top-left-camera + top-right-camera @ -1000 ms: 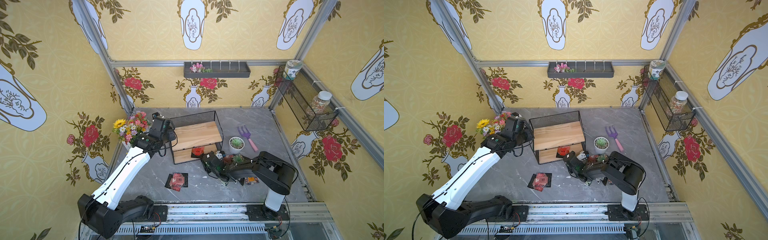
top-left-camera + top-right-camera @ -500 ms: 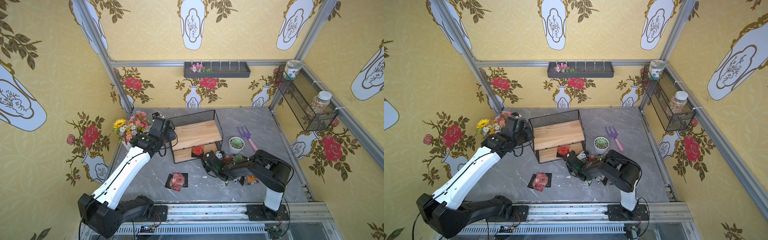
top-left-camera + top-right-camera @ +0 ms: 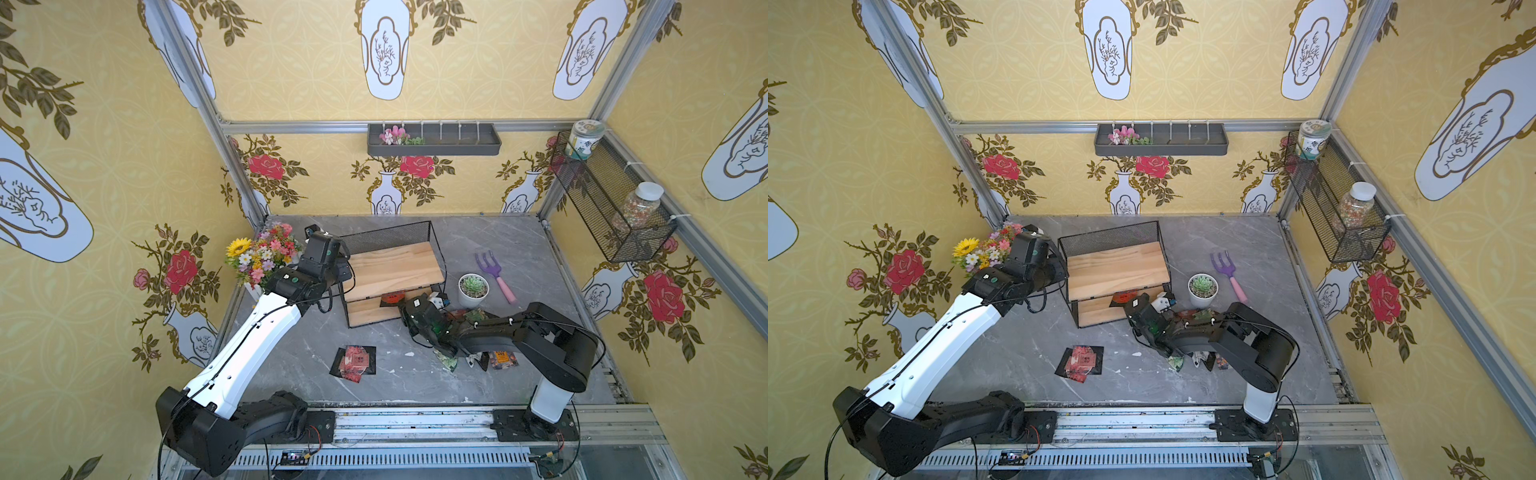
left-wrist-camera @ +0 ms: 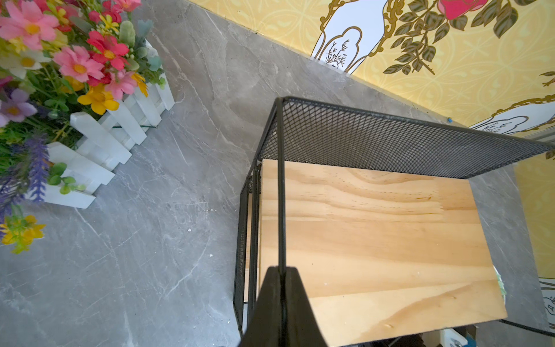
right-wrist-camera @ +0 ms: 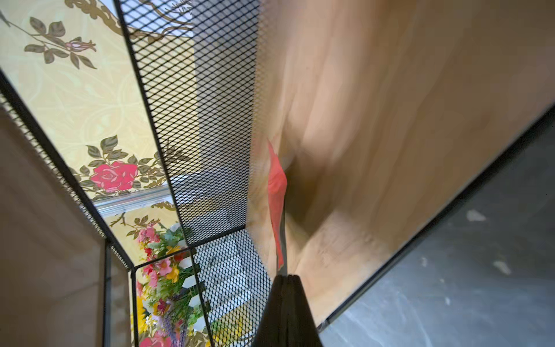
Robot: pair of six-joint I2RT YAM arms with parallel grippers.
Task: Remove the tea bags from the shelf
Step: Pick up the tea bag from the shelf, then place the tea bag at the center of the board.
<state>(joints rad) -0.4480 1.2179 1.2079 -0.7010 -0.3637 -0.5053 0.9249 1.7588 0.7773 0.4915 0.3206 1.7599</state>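
Fingers of your right gripper (image 5: 285, 278) are pressed together on the near edge of the red tea bag (image 5: 276, 192). In the right wrist view the sachet shows edge-on and runs straight out from the seam between them, so its flat side is in line with the pinch. In both top views this red tea bag (image 3: 392, 298) lies on the lower board (image 3: 365, 311) of the shelf (image 3: 386, 239), around the middle of that board's length. From above it sits just at the front edge of the upper board (image 3: 395, 266).

The bag lies ahead of the fingers, deeper into the shelf. The open front side is behind them, toward the front edge of the table (image 3: 415, 376). So I think the coming move is a straight pull back along the line of the fingers, low enough to stay clear of the upper board.

Your right arm is the nearer one. Your left gripper (image 4: 281, 270) is at the left end of the shelf, closed on a thin wire of the black frame, which should keep the shelf from sliding with the pull. Other tea bags (image 3: 353, 360) lie on the table toward its front edge, apart from the shelf.
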